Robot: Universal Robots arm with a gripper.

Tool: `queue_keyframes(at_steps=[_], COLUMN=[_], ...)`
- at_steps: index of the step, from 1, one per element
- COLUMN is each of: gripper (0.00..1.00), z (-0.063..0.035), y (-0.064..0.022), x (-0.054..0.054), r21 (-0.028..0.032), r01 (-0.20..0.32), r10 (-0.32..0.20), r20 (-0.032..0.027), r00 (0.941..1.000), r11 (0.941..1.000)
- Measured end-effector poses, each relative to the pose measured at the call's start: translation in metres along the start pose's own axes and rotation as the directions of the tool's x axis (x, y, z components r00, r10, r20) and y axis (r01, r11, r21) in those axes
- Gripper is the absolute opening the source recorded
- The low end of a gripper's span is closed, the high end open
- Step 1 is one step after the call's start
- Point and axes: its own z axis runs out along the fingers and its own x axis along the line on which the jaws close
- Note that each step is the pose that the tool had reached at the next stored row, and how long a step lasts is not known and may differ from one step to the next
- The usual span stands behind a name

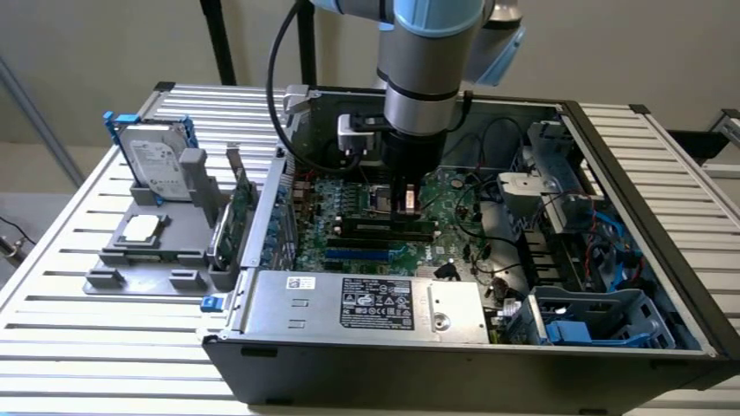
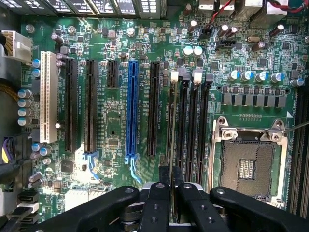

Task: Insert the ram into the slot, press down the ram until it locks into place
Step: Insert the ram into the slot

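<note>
One grey holder [image 1: 139, 251] with a hard drive [image 1: 156, 169] sits at the exterior view's left, beside the open computer case [image 1: 463, 364]. Mid-case, we see the gripper [image 1: 405, 204] lowered over the motherboard [image 1: 451, 195]. In the wrist view its fingers [image 2: 161, 203] are nearly closed, pinching the ram [image 2: 173, 125] at one end. We see the ram edge-on, its long axis lying along the slot [image 2: 174, 76], pointing away toward the white end clip. Whether it is seated we cannot tell.
</note>
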Motion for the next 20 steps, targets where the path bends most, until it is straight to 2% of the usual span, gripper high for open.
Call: queue_keyframes(at_steps=[20], gripper=[0.13], z=[0.0026], y=[0.0005], x=[-0.0012], r21=[0.0001], r01=[0.0], r10=[0.0], r20=[0.0], r00=[1.0], r11=[1.0])
